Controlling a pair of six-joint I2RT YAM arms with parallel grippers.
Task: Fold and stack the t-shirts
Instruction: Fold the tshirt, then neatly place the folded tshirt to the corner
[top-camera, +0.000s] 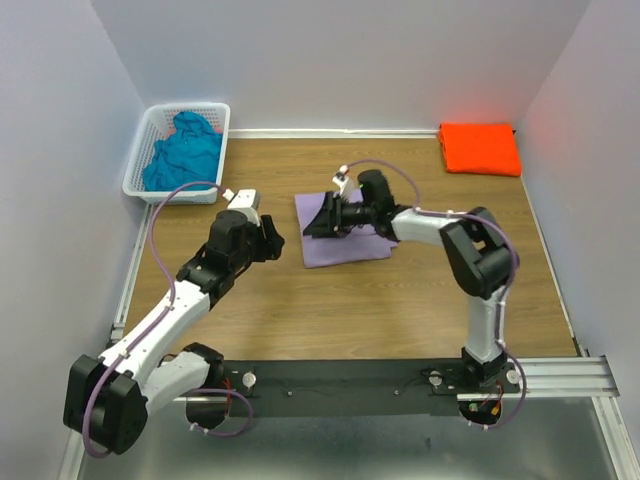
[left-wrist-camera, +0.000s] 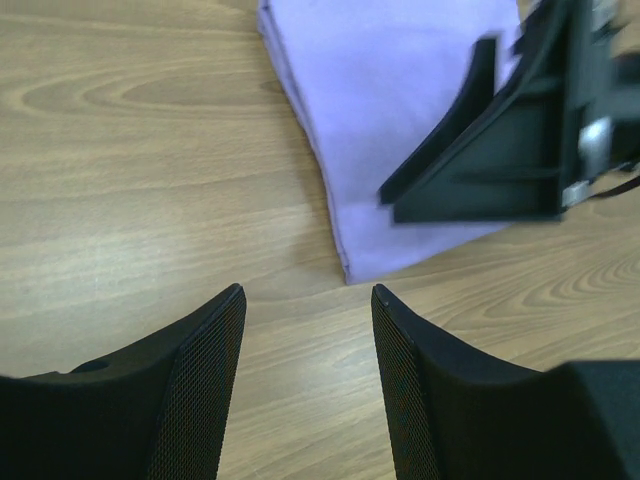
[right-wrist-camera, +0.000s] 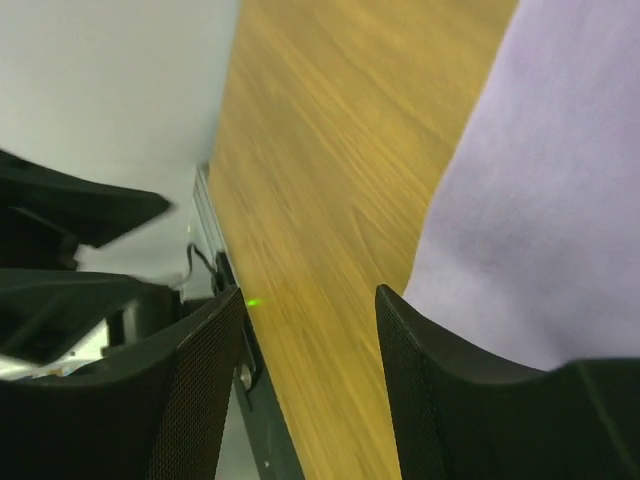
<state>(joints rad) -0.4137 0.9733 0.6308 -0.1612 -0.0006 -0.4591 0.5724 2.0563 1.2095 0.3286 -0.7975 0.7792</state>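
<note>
Lavender t-shirt lies folded in the middle of the table. My right gripper is low over it, fingers spread, holding nothing. My left gripper hovers beside the shirt's corner, fingers apart too. The orange t-shirt lies folded far right. The teal t-shirt is heaped in the white basket.

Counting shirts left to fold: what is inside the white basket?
A crumpled teal t-shirt fills the white basket. A bit of something orange-red shows beside it; anything else beneath it is covered and cannot be seen.

light: bright, even | shadows: soft | blur: right wrist view
</note>
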